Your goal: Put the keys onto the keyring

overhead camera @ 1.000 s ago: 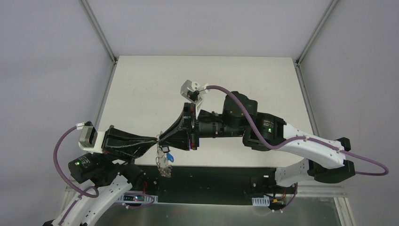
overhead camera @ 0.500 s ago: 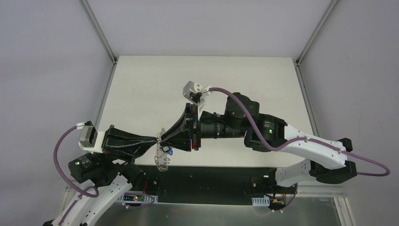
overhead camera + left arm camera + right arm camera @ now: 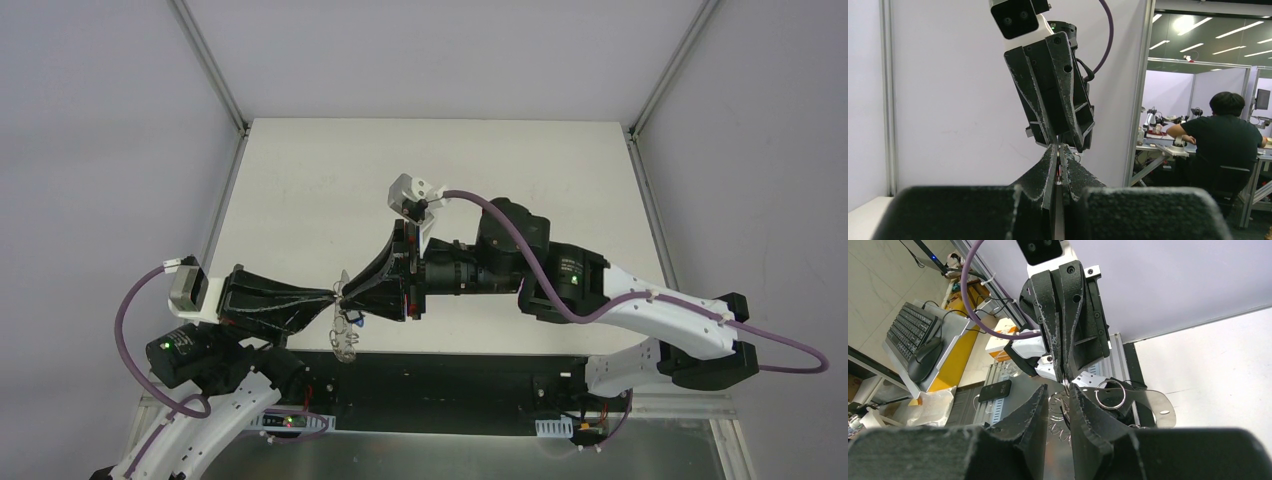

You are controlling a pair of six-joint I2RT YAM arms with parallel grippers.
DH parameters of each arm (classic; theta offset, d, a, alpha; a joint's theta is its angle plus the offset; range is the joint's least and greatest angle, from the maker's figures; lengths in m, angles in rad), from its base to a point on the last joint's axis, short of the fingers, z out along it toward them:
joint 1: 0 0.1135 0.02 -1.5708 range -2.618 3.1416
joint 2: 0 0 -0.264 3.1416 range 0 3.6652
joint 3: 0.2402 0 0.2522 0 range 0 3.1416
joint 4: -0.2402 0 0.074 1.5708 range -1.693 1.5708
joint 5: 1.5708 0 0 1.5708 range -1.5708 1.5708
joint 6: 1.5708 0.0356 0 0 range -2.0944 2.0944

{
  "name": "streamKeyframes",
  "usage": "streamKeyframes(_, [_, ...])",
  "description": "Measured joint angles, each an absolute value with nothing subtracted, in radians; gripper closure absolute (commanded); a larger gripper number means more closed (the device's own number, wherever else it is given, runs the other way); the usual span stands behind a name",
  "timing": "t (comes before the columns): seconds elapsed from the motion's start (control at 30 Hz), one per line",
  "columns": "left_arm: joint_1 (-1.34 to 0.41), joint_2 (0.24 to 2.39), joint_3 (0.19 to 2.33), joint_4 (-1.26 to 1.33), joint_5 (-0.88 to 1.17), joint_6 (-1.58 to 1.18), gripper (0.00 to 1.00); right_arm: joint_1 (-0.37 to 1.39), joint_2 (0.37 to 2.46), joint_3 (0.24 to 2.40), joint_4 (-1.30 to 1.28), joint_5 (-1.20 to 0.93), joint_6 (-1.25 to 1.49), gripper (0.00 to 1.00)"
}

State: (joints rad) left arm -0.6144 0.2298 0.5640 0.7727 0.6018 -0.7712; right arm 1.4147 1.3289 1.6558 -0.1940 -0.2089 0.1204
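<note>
White table (image 3: 300, 200) below, I am keeping both arms tip to tip over its near edge, the left gripper (image 3: 333, 297) pinching tight on the keyring (image 3: 345, 338), which is dangling just beneath with its fringe of small wire rings. The right gripper (image 3: 347, 293) is standing narrowly apart against it, nothing visibly clamped. The blue-headed key (image 3: 356, 322) is hanging beside the cluster, but I am judging the threading unfinished, being unable to tell whether it is riding the wire.
</note>
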Motion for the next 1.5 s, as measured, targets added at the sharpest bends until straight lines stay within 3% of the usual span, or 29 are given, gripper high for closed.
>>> streamKeyframes(0.8, [-0.614,0.23,0.564,0.768,0.601,-0.77,1.0,1.433,1.348,1.621,-0.191,-0.168,0.085,0.76])
streamKeyframes(1.03, [-0.614,0.23,0.564,0.759,0.598,-0.77,1.0,1.436,1.348,1.598,-0.19,-0.163,0.081,0.84])
streamKeyframes(1.5, [-0.614,0.23,0.564,0.759,0.598,-0.77,1.0,1.445,1.337,1.567,-0.162,-0.149,0.054,0.8])
